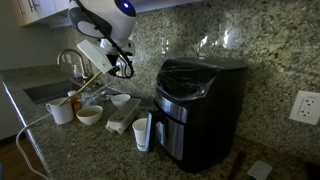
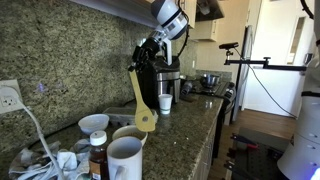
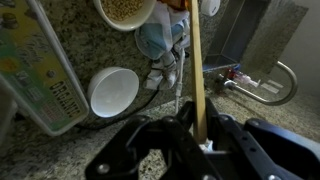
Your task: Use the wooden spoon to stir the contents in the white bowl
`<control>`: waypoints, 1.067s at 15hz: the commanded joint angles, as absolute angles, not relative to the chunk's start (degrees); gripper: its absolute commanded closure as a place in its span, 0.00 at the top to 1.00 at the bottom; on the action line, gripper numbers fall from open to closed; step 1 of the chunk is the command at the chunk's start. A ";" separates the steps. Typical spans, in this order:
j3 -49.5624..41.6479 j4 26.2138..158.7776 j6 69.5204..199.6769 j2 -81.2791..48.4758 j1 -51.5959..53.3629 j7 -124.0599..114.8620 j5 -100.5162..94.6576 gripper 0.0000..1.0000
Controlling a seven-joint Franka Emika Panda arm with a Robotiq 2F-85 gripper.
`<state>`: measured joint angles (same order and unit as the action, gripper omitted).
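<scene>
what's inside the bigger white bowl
Small tan-brown bits fill the bowl in the wrist view. They cover its bottom, and the picture's edge cuts off its far side.

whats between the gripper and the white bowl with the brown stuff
Only the wooden spoon, shut in the gripper, its shaft slanting down toward the white bowl; clearest in an exterior view.

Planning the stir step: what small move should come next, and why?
Probably lower the wooden spoon into the white bowl. The gripper is shut on the shaft, and the spoon head appears to hang above the bowl's tan contents, not in them.
</scene>
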<state>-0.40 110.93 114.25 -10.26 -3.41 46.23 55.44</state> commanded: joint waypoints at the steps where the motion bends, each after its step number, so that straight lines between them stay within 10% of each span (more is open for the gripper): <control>1: 0.34 109.08 115.12 -11.80 -3.11 48.81 57.49 0.05; 16: 1.74 110.38 129.90 -12.44 -2.05 58.26 59.38 0.05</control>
<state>1.10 109.93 126.50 -12.75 -2.19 55.37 57.36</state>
